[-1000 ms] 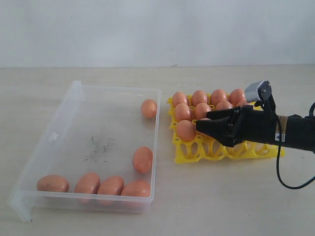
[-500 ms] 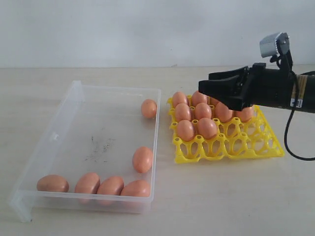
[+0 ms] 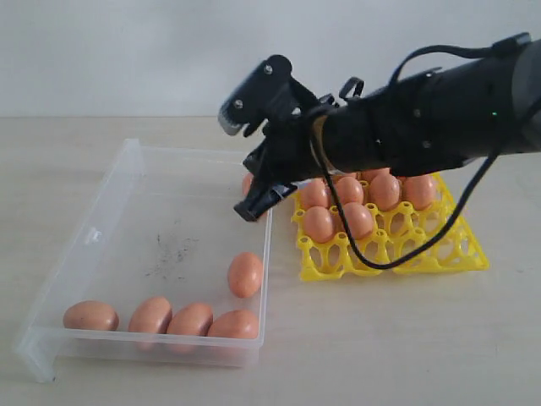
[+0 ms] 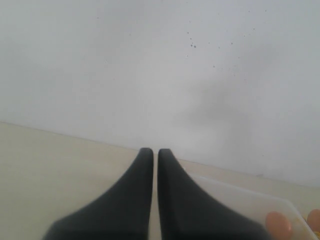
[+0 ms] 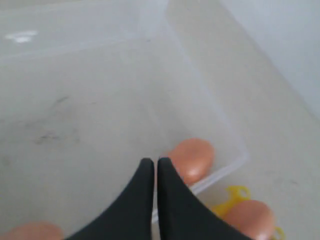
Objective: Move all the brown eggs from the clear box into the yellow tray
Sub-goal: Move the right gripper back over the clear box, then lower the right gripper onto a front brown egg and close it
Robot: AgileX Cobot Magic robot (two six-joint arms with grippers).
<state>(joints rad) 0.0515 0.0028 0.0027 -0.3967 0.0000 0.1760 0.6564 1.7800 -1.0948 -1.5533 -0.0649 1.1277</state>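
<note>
The clear box [image 3: 84,233] lies on the left and holds several brown eggs, four in a row along its front wall [image 3: 190,320] and one by the right wall [image 3: 245,274]. Another egg [image 5: 192,157] sits in the far right corner, mostly hidden behind the arm in the exterior view. The yellow tray [image 3: 456,254] on the right holds several eggs [image 3: 357,220] in its back and left cups. My right gripper [image 3: 251,211] reaches across the tray to the box's right wall, shut and empty [image 5: 152,161], well above the box. My left gripper [image 4: 155,152] is shut and empty, out of the exterior view.
Dark specks [image 3: 169,252] mark the box floor. The right arm's black cable [image 3: 397,258] loops low over the tray's front cups. The left wrist view shows a corner of the box [image 4: 240,200] and an egg [image 4: 278,225] far off.
My right gripper rose from the tray, leaving an egg in a cup, swung left to the box's far right corner and closed its jaws.
</note>
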